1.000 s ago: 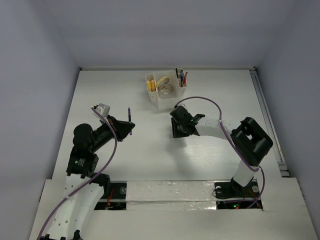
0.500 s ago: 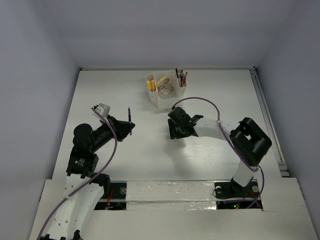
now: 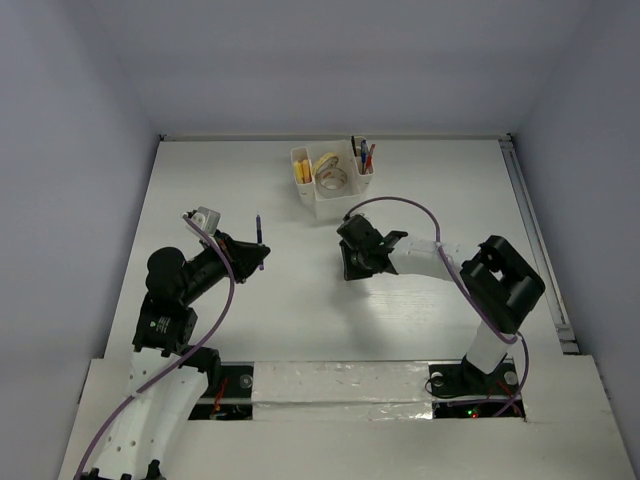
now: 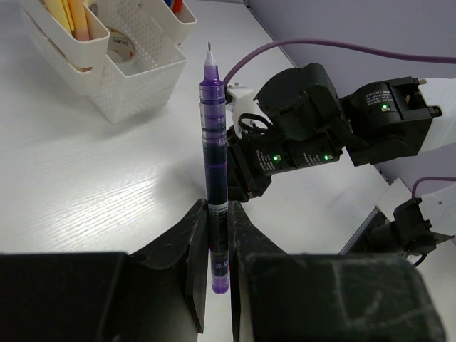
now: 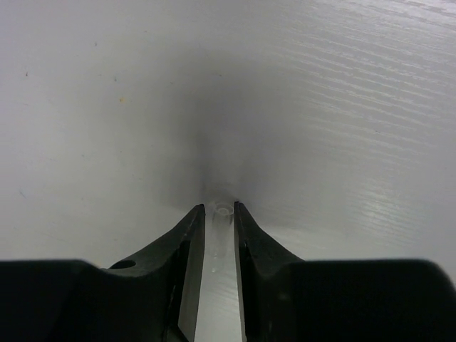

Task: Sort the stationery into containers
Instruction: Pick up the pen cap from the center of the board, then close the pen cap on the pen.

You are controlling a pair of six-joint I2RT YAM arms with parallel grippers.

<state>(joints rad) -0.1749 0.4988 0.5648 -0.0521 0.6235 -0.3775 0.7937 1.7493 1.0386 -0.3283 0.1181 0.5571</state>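
White tabletop (image 3: 300, 320) holds the white plastic desk organizer (image 3: 335, 205) at its far side; the left gripper (image 4: 217, 210) pinches a slim purple pen (image 4: 214, 135) upright by its tail, so it could swivel or slip, while the right gripper (image 5: 219, 210) closes around a pale translucent tube (image 5: 221, 249).

white organizer (image 3: 333, 206) at twelve o'clock holds yellow sticks (image 3: 302, 171) left, tape rolls (image 3: 332, 176) middle, pens (image 3: 364, 155) right; at nine o'clock a purple pen (image 4: 214, 157) stands upright in the left gripper (image 4: 217, 208), and near centre the right gripper (image 5: 219, 208) closes on a clear tube (image 5: 221, 246).
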